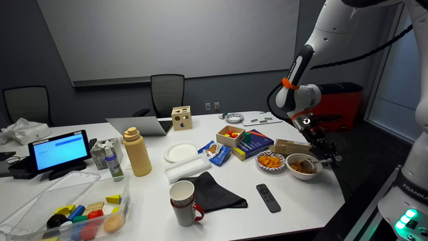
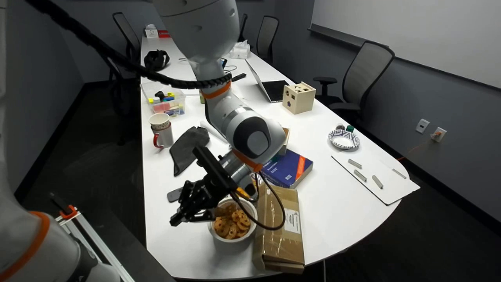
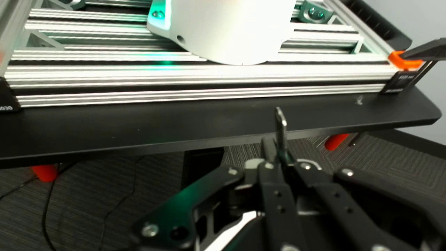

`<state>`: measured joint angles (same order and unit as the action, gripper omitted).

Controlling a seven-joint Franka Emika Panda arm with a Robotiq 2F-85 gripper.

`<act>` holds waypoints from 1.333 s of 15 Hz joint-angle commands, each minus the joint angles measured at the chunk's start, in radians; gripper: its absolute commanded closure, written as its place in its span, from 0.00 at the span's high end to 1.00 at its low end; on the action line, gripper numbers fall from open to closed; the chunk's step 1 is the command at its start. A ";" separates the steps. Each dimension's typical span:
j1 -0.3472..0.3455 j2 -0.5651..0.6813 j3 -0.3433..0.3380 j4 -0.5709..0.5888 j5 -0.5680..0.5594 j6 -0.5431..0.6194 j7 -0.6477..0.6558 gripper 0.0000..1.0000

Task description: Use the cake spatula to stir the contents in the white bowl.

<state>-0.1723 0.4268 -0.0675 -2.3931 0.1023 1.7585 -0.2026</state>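
The white bowl [image 1: 302,176] holds orange-brown ring-shaped food and stands near the table's edge; it also shows in an exterior view [image 2: 233,239]. My gripper [image 1: 330,158] is beside the bowl, tilted sideways; it also shows in an exterior view [image 2: 203,216] by the bowl's rim. The cake spatula [image 1: 322,161] reaches from the fingers over the rim, with its blade down in the food. In the wrist view, my gripper [image 3: 278,158] is shut on the spatula, whose metal handle end [image 3: 281,130] sticks up between the fingertips. The blade is partly hidden by food.
A smaller patterned bowl [image 1: 270,162] of orange chips stands close by the white bowl. A cardboard box [image 2: 280,231] lies beside it. A blue book [image 1: 254,144], a remote [image 1: 268,198], a black cloth [image 1: 217,194] and stacked cups [image 1: 185,204] are farther off.
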 commanded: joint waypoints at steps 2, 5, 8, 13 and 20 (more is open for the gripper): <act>0.015 -0.077 0.010 0.004 -0.003 -0.139 -0.016 0.01; 0.015 -0.047 -0.004 0.022 -0.016 -0.193 0.001 0.01; 0.015 -0.032 -0.021 0.023 -0.047 -0.229 0.017 0.01; 0.015 -0.101 -0.029 -0.003 -0.060 -0.216 0.014 0.01; 0.010 -0.040 -0.026 0.028 -0.040 -0.168 -0.002 0.01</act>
<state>-0.1592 0.3550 -0.0929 -2.3821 0.0556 1.5750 -0.1963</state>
